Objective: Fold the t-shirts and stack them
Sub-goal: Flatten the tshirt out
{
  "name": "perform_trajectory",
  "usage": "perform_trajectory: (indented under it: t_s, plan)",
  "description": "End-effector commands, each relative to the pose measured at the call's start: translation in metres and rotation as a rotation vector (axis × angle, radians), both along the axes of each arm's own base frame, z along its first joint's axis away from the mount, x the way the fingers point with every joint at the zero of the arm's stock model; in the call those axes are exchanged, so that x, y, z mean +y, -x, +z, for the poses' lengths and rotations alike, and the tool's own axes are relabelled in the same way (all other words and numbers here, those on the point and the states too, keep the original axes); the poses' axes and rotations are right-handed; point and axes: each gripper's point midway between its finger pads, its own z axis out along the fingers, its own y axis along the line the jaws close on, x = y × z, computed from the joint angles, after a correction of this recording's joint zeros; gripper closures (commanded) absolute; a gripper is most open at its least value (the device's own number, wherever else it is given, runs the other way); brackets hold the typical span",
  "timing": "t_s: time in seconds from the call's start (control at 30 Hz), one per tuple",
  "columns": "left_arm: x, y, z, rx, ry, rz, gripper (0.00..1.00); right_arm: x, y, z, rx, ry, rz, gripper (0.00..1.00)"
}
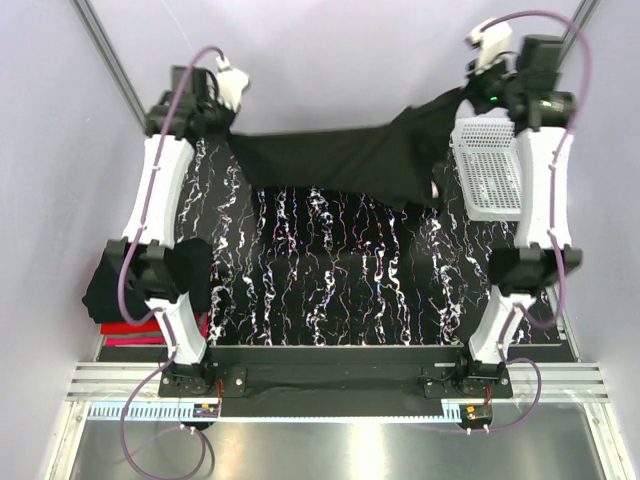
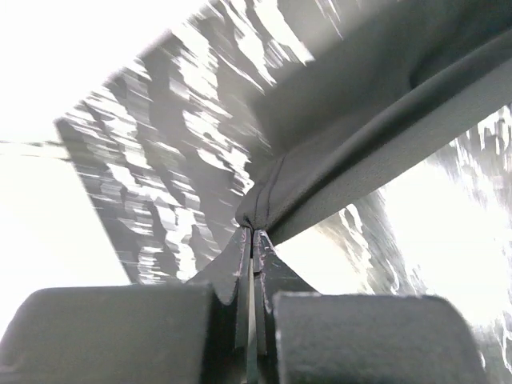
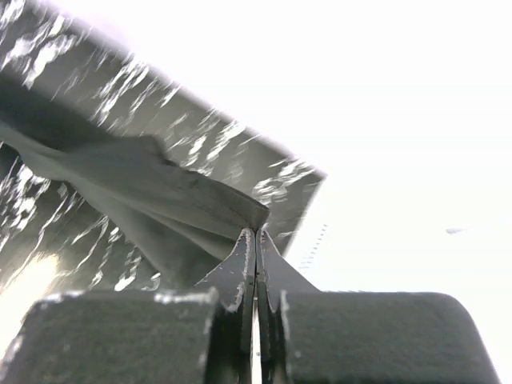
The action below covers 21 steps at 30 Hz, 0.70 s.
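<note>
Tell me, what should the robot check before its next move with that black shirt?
1. Left gripper shut on the black t-shirt: ok.
2. Right gripper shut on it too: ok.
3. Shirt stretched evenly: not ok, it is bunched at its right end.
4. Shirt apart from the white basket: cannot tell; they overlap seen from above.
5. Bare table in front for laying it down: ok.

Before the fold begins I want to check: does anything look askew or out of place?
The black t-shirt hangs unevenly: taut near the left gripper, bunched and sagging lower near the right gripper, beside the white mesh basket. Nothing else stands out.
</note>
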Motion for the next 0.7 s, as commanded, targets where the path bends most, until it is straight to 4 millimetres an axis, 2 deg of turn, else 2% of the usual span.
perform_trajectory:
  t_s: [0.0,0.03,0.07,0.1,0.13,0.17,0.2,0.23,0.27,0.3,0.33,0.37,0.4,0.43,0.47,0.5,0.57,0.6,0.67]
  plan:
    - [0.011,0.016,0.12,-0.292,0.033,0.065,1.0,-0.02,0.04,0.09,-0.205,-0.014,-0.1,1.0]
    - [0.009,0.021,0.136,-0.33,0.041,0.062,1.0,-0.019,0.051,0.105,-0.241,-0.017,-0.096,1.0]
    - [0.008,0.028,0.161,-0.389,0.048,0.057,1.0,-0.018,0.074,0.136,-0.318,-0.028,-0.101,1.0]
    - [0.007,0.044,0.185,-0.445,0.055,0.052,1.0,-0.018,0.089,0.156,-0.367,-0.034,-0.108,1.0]
    - [-0.002,0.057,0.203,-0.492,0.062,0.021,1.0,-0.019,0.104,0.173,-0.408,-0.042,-0.119,1.0]
    - [-0.005,0.082,0.234,-0.574,0.064,-0.001,1.0,-0.018,0.134,0.204,-0.488,-0.063,-0.124,1.0]
    - [-0.015,0.094,0.251,-0.627,0.079,-0.025,1.0,-0.017,0.148,0.218,-0.531,-0.074,-0.127,1.0]
    - [-0.015,0.102,0.261,-0.659,0.083,-0.028,1.0,-0.016,0.157,0.227,-0.559,-0.083,-0.125,1.0]
    - [-0.014,0.112,0.266,-0.681,0.077,-0.035,1.0,-0.015,0.175,0.246,-0.63,-0.095,-0.119,1.0]
    - [-0.013,0.111,0.267,-0.694,0.072,-0.032,1.0,-0.014,0.164,0.23,-0.596,-0.089,-0.113,1.0]
    - [-0.008,0.102,0.266,-0.717,0.048,-0.002,1.0,-0.015,0.16,0.235,-0.64,-0.075,-0.111,1.0]
    - [-0.007,0.096,0.266,-0.731,0.015,-0.006,1.0,-0.017,0.154,0.231,-0.646,-0.069,-0.118,1.0]
    - [-0.001,0.089,0.269,-0.751,-0.006,0.026,1.0,-0.02,0.14,0.217,-0.62,-0.06,-0.13,1.0]
    - [0.005,0.085,0.274,-0.769,-0.025,0.054,1.0,-0.02,0.133,0.216,-0.622,-0.054,-0.131,1.0]
    - [0.006,0.076,0.271,-0.765,-0.05,0.058,1.0,-0.022,0.114,0.207,-0.595,-0.051,-0.137,1.0]
    - [0.008,0.072,0.274,-0.781,-0.057,0.069,1.0,-0.024,0.115,0.218,-0.625,-0.049,-0.15,1.0]
    - [0.013,0.073,0.286,-0.809,-0.05,0.103,1.0,-0.024,0.104,0.223,-0.638,-0.043,-0.139,1.0]
    - [0.013,0.077,0.292,-0.825,-0.039,0.104,1.0,-0.022,0.114,0.243,-0.693,-0.045,-0.133,1.0]
    - [0.013,0.092,0.306,-0.861,-0.016,0.095,1.0,-0.023,0.123,0.259,-0.735,-0.043,-0.136,1.0]
